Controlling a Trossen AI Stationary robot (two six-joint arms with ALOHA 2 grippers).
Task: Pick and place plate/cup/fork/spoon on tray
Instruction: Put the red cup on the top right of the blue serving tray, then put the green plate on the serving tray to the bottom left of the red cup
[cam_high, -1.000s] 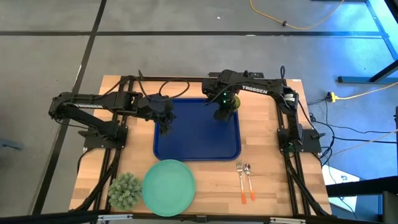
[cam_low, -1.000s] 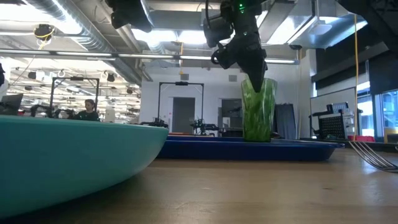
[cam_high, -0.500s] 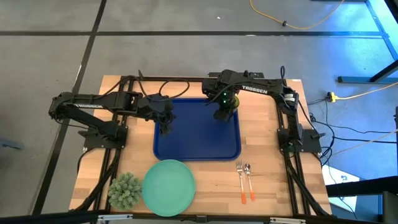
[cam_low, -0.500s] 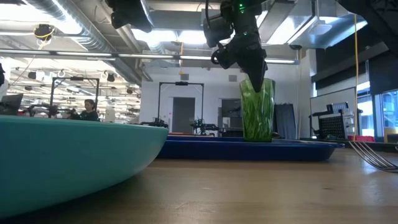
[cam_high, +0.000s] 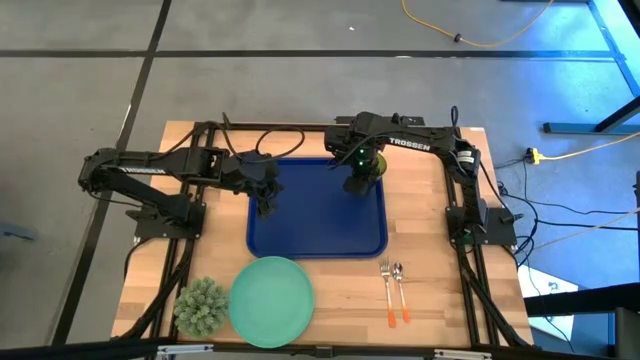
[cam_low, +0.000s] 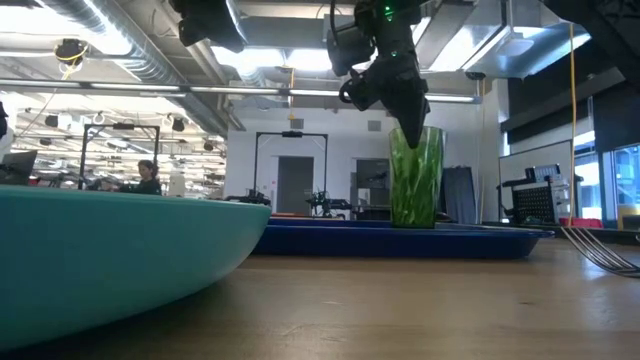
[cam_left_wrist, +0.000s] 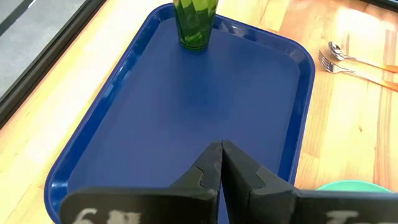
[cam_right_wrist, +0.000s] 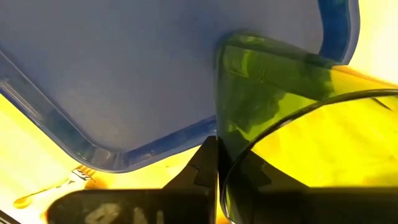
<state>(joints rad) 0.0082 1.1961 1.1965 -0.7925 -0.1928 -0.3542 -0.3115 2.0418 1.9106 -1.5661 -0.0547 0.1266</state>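
The olive-green cup (cam_high: 372, 166) stands upright on its base in the far right corner of the blue tray (cam_high: 316, 215). My right gripper (cam_low: 410, 130) points straight down at the cup's rim and is shut on it. My left gripper (cam_left_wrist: 221, 155) hovers shut over the tray's left part, touching nothing. The mint-green plate (cam_high: 272, 300) lies flat on the table near the front edge. The fork (cam_high: 385, 290) and the spoon (cam_high: 400, 290) lie side by side to the right of it, orange handles toward the near edge. My right gripper holds the cup by its rim (cam_right_wrist: 225, 177), with one finger inside the cup and one outside, the wall between them. The fingers come from above, pointing down. The cup stands upright with its base on the tray (cam_low: 400, 238).
A spiky grey-green ball plant (cam_high: 200, 306) sits at the near left corner, beside the plate. The wide middle and near part of the tray floor (cam_left_wrist: 205, 99) is bare. Black arm frames run along both sides of the table.
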